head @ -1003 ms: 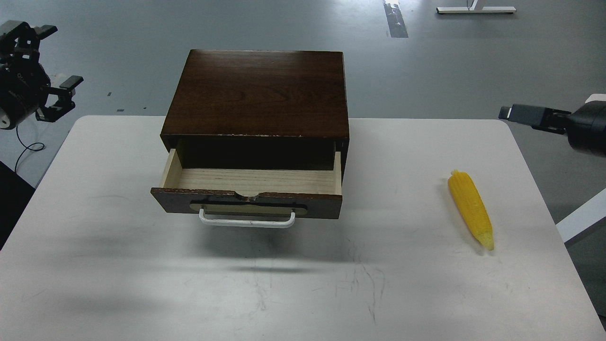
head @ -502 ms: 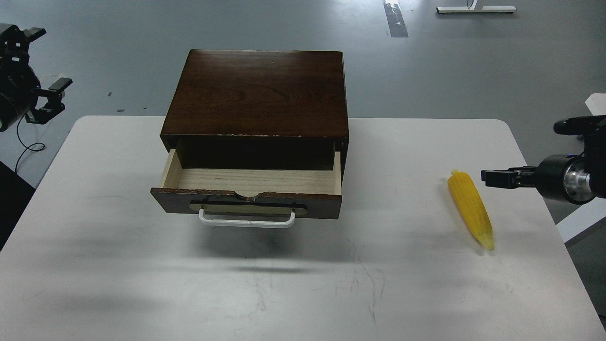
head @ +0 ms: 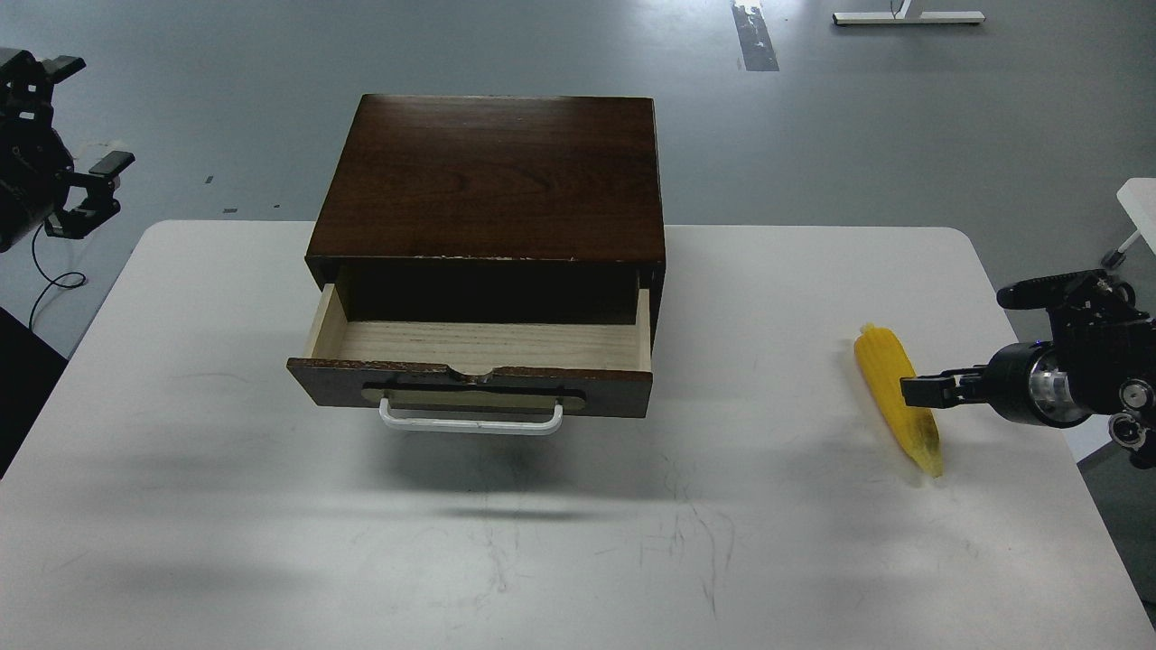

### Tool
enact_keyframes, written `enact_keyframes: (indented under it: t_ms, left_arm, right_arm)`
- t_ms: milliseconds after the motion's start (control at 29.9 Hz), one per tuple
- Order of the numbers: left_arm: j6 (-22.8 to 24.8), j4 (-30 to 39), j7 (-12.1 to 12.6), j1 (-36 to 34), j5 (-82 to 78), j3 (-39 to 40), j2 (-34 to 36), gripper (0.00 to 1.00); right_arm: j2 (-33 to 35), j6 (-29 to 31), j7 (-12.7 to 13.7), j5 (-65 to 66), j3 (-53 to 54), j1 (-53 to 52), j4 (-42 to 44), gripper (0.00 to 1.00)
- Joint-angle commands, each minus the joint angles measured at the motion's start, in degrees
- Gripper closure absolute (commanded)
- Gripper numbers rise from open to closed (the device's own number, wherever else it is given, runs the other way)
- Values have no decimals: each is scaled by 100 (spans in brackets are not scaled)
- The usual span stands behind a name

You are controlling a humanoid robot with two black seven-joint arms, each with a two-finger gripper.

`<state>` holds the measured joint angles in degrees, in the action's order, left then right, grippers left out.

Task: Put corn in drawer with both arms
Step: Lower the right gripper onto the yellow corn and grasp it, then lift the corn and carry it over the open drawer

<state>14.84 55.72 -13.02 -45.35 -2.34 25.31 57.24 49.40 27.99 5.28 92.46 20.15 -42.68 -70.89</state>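
Note:
The yellow corn (head: 890, 379) lies on the white table (head: 578, 542) at the right, pointed end toward me. The drawer (head: 614, 390) of the dark brown box (head: 488, 176) is pulled out and empty, showing pale wood inside, with its white handle (head: 470, 422) in front. My right gripper (head: 955, 343) is open at the corn's right side. Its lower finger (head: 926, 391) overlaps the cob's middle and its upper finger (head: 1039, 291) stands apart from it. My left gripper (head: 88, 115) is open and empty, off the table's far left corner.
The box stands at the table's back centre, its drawer front jutting toward me. A white furniture edge (head: 1140, 194) stands beyond the table's right side. Grey floor lies behind the table.
My right gripper has come down and left from the table's right edge, and one finger now overlaps the corn. The corn has not moved. The left gripper drew slightly left.

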Motion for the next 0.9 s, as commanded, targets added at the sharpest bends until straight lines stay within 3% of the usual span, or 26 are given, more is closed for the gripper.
enact_keyframes:
  t_ms: [0, 401, 468, 502, 568, 669, 736, 869]
  left_arm:
    - [10, 1, -7, 0, -3, 0, 15, 1]
    - [45, 1, -16, -9, -12, 0, 59, 1]
    - [45, 1, -7, -17, -21, 0, 59, 1]
    - [45, 1, -7, -17, -21, 9, 59, 1]
    - [45, 1, -7, -17, -21, 0, 50, 1]
    - [45, 1, -16, -17, -30, 9, 50, 1]
    - [45, 1, -7, -17, -30, 9, 50, 2]
    - [45, 1, -16, -17, -73, 0, 50, 1]
  right_arm:
    - [-202, 1, -10, 80, -20, -4, 136, 8]
    - [-607, -189, -19, 88, -301, -56, 628, 10]
    - [-668, -198, -19, 88, -407, -83, 725, 19]
    - [-721, -198, -27, 88, -433, -83, 778, 32]
    - [-756, -198, -80, 88, -459, -83, 813, 47]
    - [-879, -259, -325, 88, -460, -135, 831, 83]
    - [-914, -381, -405, 88, -477, -179, 831, 94]
    - [-950, -672, -677, 80, -477, -294, 831, 99]
